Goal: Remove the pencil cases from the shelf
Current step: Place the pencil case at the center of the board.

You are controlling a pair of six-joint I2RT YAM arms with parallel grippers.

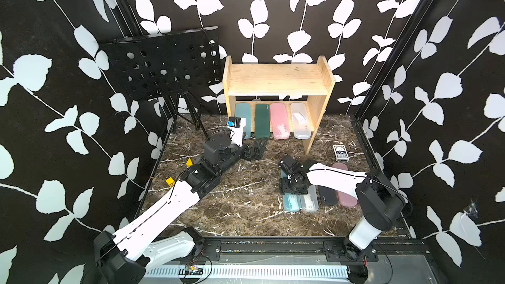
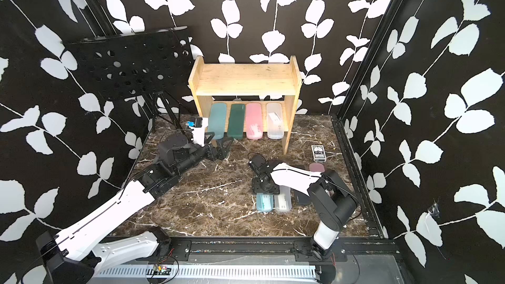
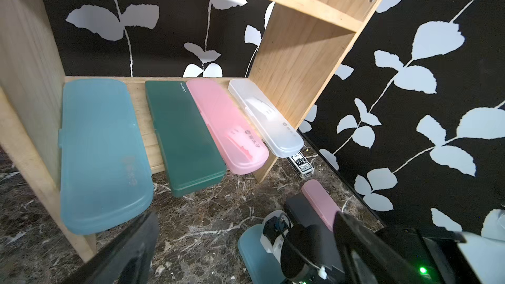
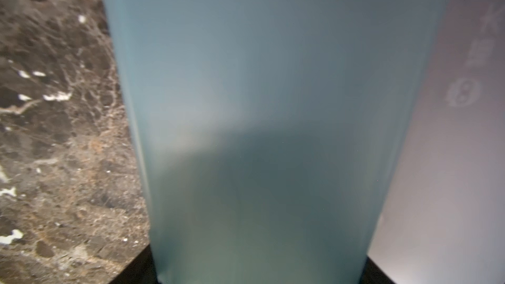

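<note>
A light-blue plastic case [image 1: 291, 204] is clamped at five o'clock by the right gripper [image 1: 293, 187], while the teal plastic case [image 1: 243, 116] at the wooden shelf's [image 1: 276, 77] lower nine-o'clock end must likely next be reached and gripped by the wide-open left gripper [image 1: 255, 148].

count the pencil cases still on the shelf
4, side by side on the lower tier of the shelf: teal case, dark green case, pink case, frosted clear case. Top tier holds none.
</note>
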